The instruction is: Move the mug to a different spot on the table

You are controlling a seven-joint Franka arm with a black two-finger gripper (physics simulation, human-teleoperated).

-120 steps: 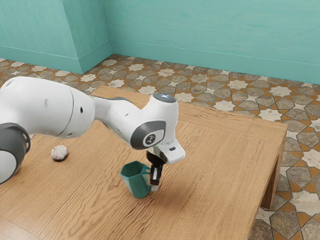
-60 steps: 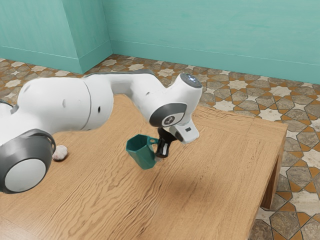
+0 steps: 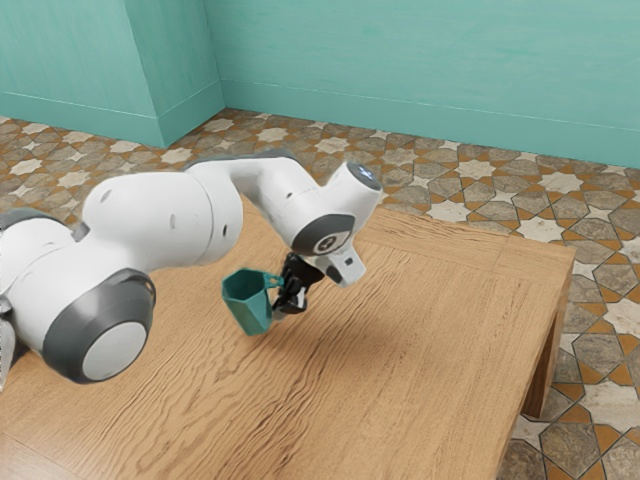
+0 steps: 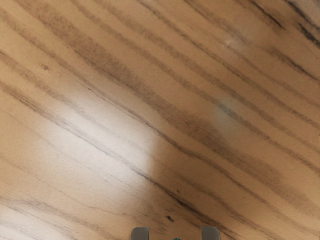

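Note:
A teal faceted mug [image 3: 246,299] hangs tilted in the air above the wooden table [image 3: 420,340], its opening facing up and toward the exterior view's left. My black gripper [image 3: 290,294] is shut on the mug's handle side, at the mug's right in the exterior view. The white arm reaches in from the exterior view's left. In the wrist view the wood grain of the table [image 4: 160,110] lies below my hand, with my two grey fingertips [image 4: 140,233] at the lower edge.
The table's right edge [image 3: 560,320] drops to a patterned tile floor [image 3: 600,210]. Teal walls stand behind. Bare wood stretches to the right of the mug and toward the front of the table.
The mug has been lifted off the table and carried up and toward the exterior view's left, tilting as it went. The arm has swung forward and now hides the small pale object.

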